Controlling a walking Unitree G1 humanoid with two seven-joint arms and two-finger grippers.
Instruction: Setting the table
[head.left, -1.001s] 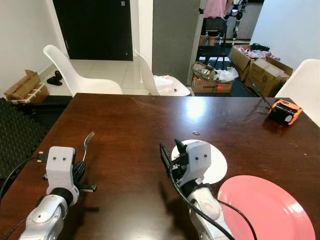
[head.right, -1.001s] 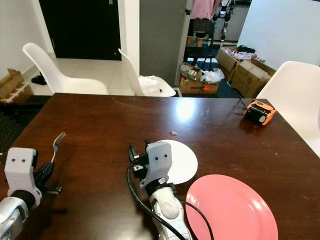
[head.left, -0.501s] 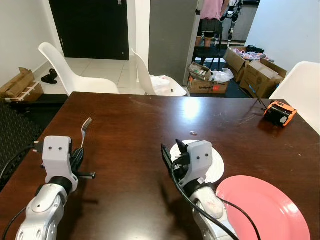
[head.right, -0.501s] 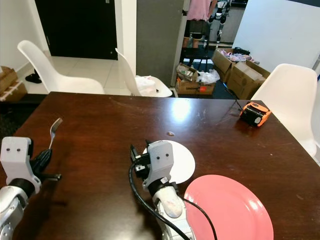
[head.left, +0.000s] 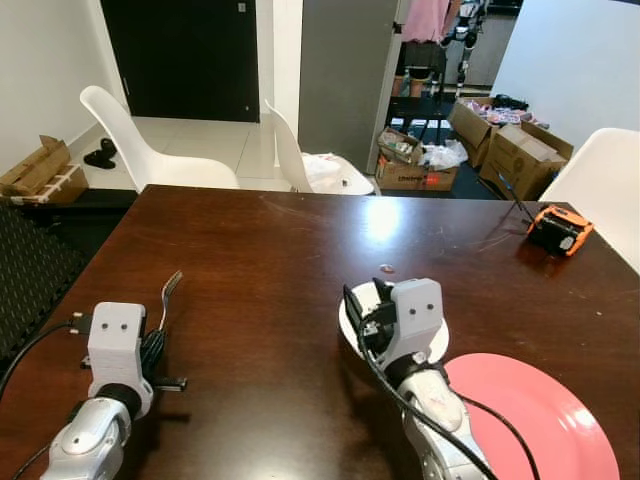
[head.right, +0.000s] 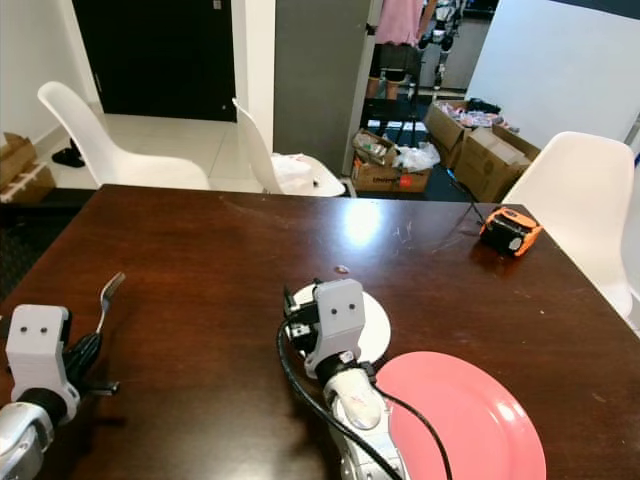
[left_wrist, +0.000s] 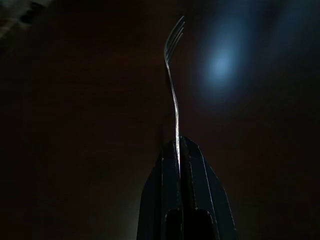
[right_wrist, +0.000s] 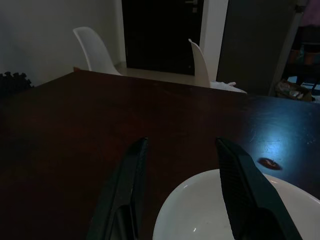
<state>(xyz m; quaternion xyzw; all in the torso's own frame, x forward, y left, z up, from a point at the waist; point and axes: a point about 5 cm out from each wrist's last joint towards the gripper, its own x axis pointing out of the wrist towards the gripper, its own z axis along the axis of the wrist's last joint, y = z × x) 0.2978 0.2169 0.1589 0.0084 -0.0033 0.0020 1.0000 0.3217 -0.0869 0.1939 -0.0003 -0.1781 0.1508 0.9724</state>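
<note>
Since a second ago the right hand (head.left: 352, 302) has shifted over the white plate (right_wrist: 235, 210), its fingers (right_wrist: 127, 182) spread apart above the plate's left rim. Left of the plate, the left hand (left_wrist: 178, 150) is clamped on a fork (head.left: 168, 295), whose handle runs away from the robot, tines pointing toward the desk's (head.left: 270, 250) far edge; the left wrist view shows the prongs curving up. Right of the white plate lies a pink plate (head.left: 530, 420), their rims just touching. No readable writing shows.
</note>
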